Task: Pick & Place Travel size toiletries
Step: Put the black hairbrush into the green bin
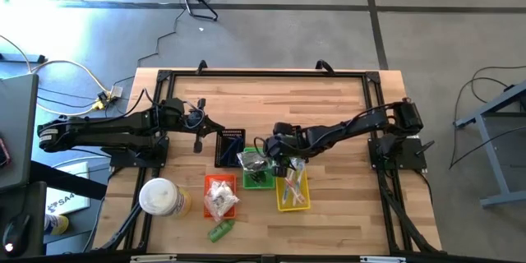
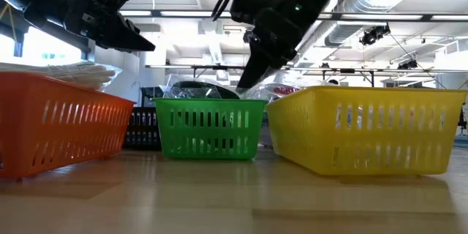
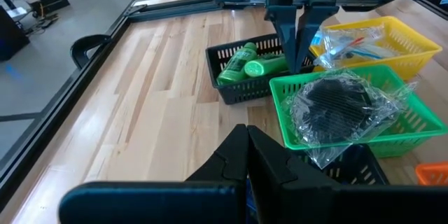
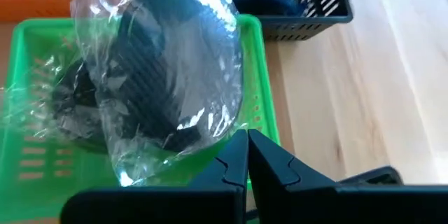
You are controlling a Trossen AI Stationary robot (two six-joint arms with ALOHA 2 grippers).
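Note:
A dark round piece in a clear wrap (image 4: 161,70) lies across the top of the green basket (image 4: 255,77), its wrap spilling over the rim (image 3: 336,150). My right gripper (image 4: 246,140) is shut, slanting down at the wrap's edge, over the basket's side. Green tubes (image 3: 245,61) lie in one black basket (image 3: 231,91). Slim wrapped sticks (image 3: 346,42) lie in the yellow basket (image 3: 413,38), and clear-wrapped white pieces (image 1: 220,199) in the orange basket (image 1: 207,184). One green tube (image 1: 220,231) lies on the bare table. My left gripper (image 3: 246,134) waits shut at the table's left. My right gripper stands with its shut fingertips (image 4: 238,143) right at the edge of the clear wrap (image 4: 210,136), coming from above and slanting down. I cannot tell whether they touch the wrap. Nothing shows between the fingers.
A large round white-and-yellow container (image 1: 161,198) stands near the front left. The five baskets crowd the middle of the table. Bare wood (image 3: 147,91) lies toward the far edge and at the near right (image 1: 362,214).

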